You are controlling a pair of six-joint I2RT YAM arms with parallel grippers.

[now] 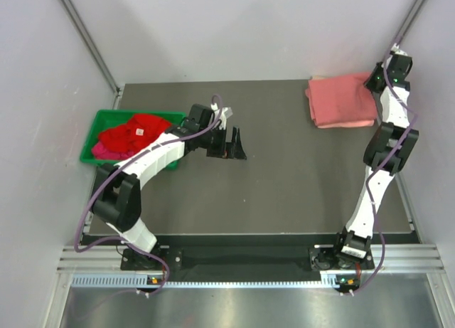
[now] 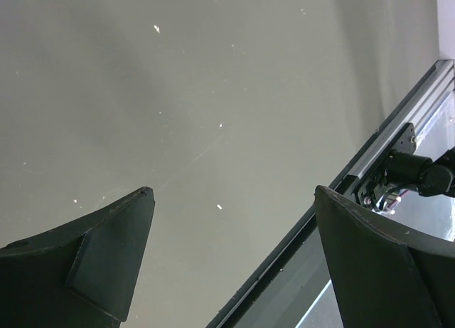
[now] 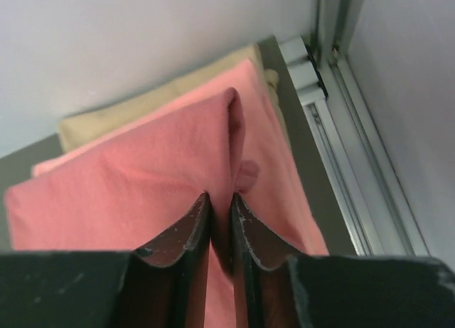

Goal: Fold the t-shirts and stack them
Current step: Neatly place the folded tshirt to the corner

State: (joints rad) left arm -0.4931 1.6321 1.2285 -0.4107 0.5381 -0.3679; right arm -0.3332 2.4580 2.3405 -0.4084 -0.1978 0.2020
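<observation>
From my overhead view, a dark table [image 1: 284,193] sits inside pale walls, with both arm bases at its near edge.

My left gripper [image 1: 229,143] hovers over the left-centre of the table, just right of the green bin [image 1: 99,117]. Its jaws are spread wide and empty. The left wrist camera shows the left gripper [image 2: 233,193] with only bare tabletop between the two dark fingers, and a metal edge rail [image 2: 398,122] on the right of that view.

The green bin stands at the far left of the table. A crumpled red t-shirt [image 1: 138,131] lies on top inside it. A magenta t-shirt [image 1: 98,151] shows beneath it at the near left corner.

A folded salmon pink t-shirt [image 1: 340,102] lies flat in the far right corner of the table, on top of a small stack. My right arm stretches up the right side, and the right gripper [image 1: 375,80] rests at the stack's right edge.

In the right wrist view the right gripper [image 3: 220,198] is almost closed, its fingers a thin slit apart. They pinch a raised pleat of the salmon pink t-shirt [image 3: 142,178], which runs away from the fingertips as a ridge. A paler tan layer [image 3: 142,109] shows at the stack's far edge, beneath the pink. I cannot tell what that layer is.
</observation>
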